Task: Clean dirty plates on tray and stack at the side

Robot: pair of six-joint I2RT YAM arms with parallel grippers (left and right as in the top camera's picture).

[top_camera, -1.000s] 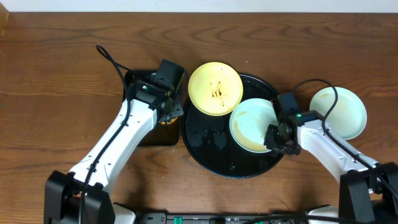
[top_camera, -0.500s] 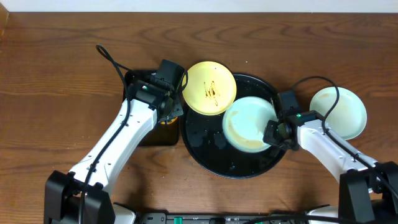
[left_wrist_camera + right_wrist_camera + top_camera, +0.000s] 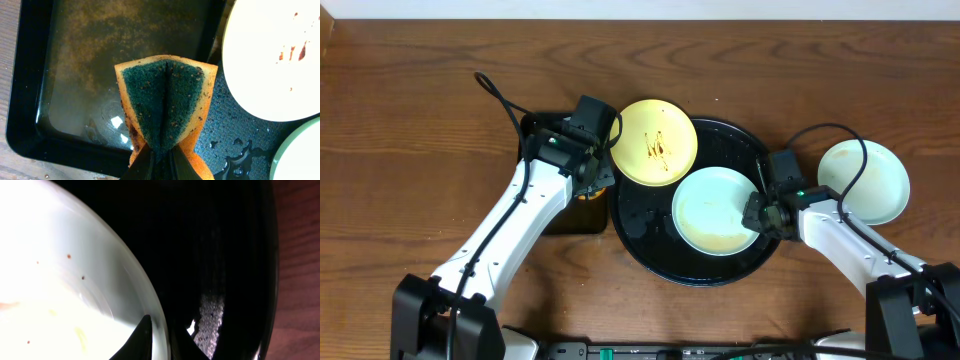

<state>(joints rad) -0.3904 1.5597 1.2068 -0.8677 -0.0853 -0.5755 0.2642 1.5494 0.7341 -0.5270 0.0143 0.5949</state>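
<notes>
Wood table [image 3: 410, 110], black tray [image 3: 645, 238], 3 plates [image 3: 715, 210]

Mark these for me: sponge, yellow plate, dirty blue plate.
sponge [image 3: 165, 95]: left wrist view, on its green scouring face.
yellow plate [image 3: 654, 143]: overhead view, centre, on the sauce smear.
dirty blue plate [image 3: 715, 210]: overhead view, middle of its inside.

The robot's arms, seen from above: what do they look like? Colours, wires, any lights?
Both the left arm and right arm have white tube-like segments joined by black blocks. A black cable loops off each, and a small green light glows near each wrist. The fingers are slim and black.
</notes>
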